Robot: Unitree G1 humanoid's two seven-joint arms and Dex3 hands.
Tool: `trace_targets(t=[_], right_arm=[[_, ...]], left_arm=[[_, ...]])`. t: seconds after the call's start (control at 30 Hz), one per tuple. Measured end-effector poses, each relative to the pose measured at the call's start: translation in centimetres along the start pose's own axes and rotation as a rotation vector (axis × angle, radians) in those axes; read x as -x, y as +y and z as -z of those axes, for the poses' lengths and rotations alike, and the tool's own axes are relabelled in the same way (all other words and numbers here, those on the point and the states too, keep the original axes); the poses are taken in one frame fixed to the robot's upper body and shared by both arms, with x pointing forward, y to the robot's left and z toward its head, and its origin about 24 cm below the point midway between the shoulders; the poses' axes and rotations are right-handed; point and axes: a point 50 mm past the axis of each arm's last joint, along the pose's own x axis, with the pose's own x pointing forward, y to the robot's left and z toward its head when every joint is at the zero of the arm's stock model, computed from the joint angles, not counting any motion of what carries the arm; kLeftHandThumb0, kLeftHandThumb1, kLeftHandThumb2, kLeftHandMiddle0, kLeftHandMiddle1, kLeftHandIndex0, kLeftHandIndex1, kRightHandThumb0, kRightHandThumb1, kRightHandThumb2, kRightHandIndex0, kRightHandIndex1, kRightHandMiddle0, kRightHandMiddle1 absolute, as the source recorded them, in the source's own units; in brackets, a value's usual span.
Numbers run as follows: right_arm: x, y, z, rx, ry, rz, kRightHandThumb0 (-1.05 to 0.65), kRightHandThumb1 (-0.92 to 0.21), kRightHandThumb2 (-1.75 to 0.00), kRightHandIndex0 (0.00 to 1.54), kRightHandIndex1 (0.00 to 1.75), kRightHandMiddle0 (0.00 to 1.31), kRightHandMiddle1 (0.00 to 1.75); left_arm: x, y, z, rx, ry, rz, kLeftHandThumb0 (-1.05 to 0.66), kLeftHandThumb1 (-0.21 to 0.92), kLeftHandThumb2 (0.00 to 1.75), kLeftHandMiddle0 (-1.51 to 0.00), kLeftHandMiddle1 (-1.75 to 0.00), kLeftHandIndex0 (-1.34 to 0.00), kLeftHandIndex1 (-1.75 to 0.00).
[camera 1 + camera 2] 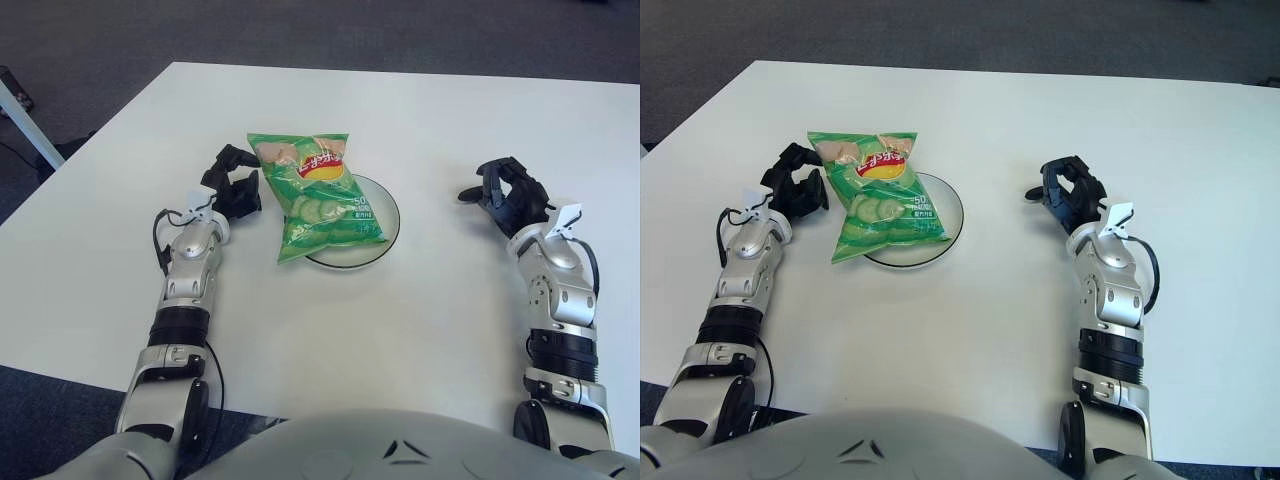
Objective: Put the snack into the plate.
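Observation:
A green snack bag (317, 193) lies across the dark-rimmed plate (384, 233), its upper end and lower left corner hanging over the plate's rim onto the white table. My left hand (232, 187) shows just left of the bag, fingers spread and holding nothing, close to the bag's edge. My right hand (506, 193) is low over the table well to the right of the plate, fingers loosely curled around nothing.
The white table (330, 330) spreads around the plate, with its front edge near my body. Dark carpet lies beyond the far edge. A white table leg (25, 120) shows at the far left.

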Motion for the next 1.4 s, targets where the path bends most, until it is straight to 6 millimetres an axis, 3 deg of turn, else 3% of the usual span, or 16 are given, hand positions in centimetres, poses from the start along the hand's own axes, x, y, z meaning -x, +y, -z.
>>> trace_targets(t=[0.2, 0.5, 0.7, 1.13, 1.4], right_arm=[[-0.2, -0.2, 1.1, -0.016, -0.006, 0.05, -0.44, -0.44, -1.17, 0.96, 1.74, 0.52, 1.75], [-0.4, -0.2, 1.0, -0.017, -0.009, 0.08, -0.48, -0.31, -1.33, 1.12, 1.75, 0.62, 1.75], [-0.6, -0.2, 0.9, -0.022, -0.005, 0.081, -0.5, -0.27, -1.37, 1.23, 1.75, 0.65, 1.75], [-0.4, 0.0, 1.3, -0.215, 0.06, -0.03, -0.55, -0.14, -1.53, 1.33, 1.75, 0.76, 1.75], [-0.4, 0.3, 1.3, -0.196, 0.073, -0.035, -0.55, -0.15, -1.52, 1.35, 1.75, 0.75, 1.75]], left_arm=[[0.0, 0.1, 0.2, 0.0, 0.006, -0.003, -0.39, 0.64, 0.91, -1.06, -1.75, -0.37, -1.75], [-0.1, 0.2, 0.3, -0.006, -0.001, -0.001, -0.39, 0.67, 0.86, -1.06, -1.75, -0.35, -1.75], [-0.1, 0.2, 0.2, -0.011, -0.006, 0.003, -0.38, 0.69, 0.84, -1.05, -1.75, -0.34, -1.75], [-0.2, -0.1, 0.0, -0.017, -0.025, 0.026, -0.38, 0.7, 0.82, -1.07, -1.75, -0.33, -1.75], [-0.2, -0.2, 0.0, -0.019, -0.028, 0.028, -0.38, 0.69, 0.84, -1.07, -1.75, -0.34, -1.75]])
